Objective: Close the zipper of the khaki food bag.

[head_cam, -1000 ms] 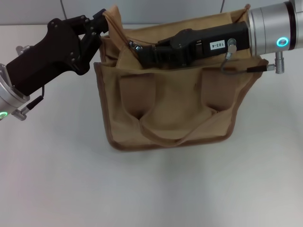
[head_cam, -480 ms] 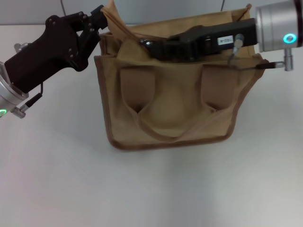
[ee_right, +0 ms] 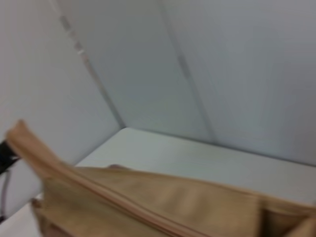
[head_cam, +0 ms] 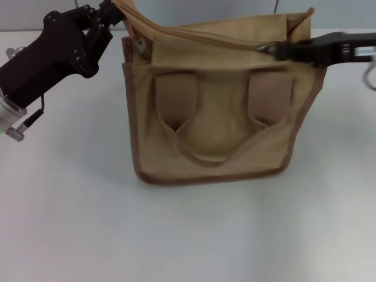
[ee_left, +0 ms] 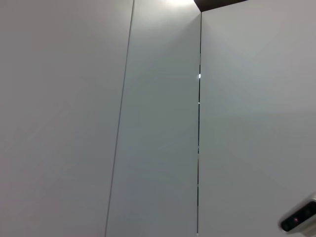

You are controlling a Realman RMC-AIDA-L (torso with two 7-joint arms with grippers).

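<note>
Zipping looks mostly done, judging by how the track lies. The khaki food bag (head_cam: 214, 111) stands upright on the white table (head_cam: 188, 235), handle side facing the head camera. The left gripper (head_cam: 113, 10) pinches the raised fabric tab at the bag's top left corner, clamped on it and anchoring that end. The right gripper (head_cam: 276, 50) sits at the top edge near the bag's right end, closed on the small silver slider (head_cam: 262, 47) as far as I can see. The zipper (head_cam: 202, 36) reads as a closed seam from the left corner across to the slider; the right wrist view shows that same joined line (ee_right: 123, 205). Left to do: a short stretch between slider and the right corner (head_cam: 308, 13), which looks unclosed. Left wrist view shows wall panels and part of a camera device at the lower right.
</note>
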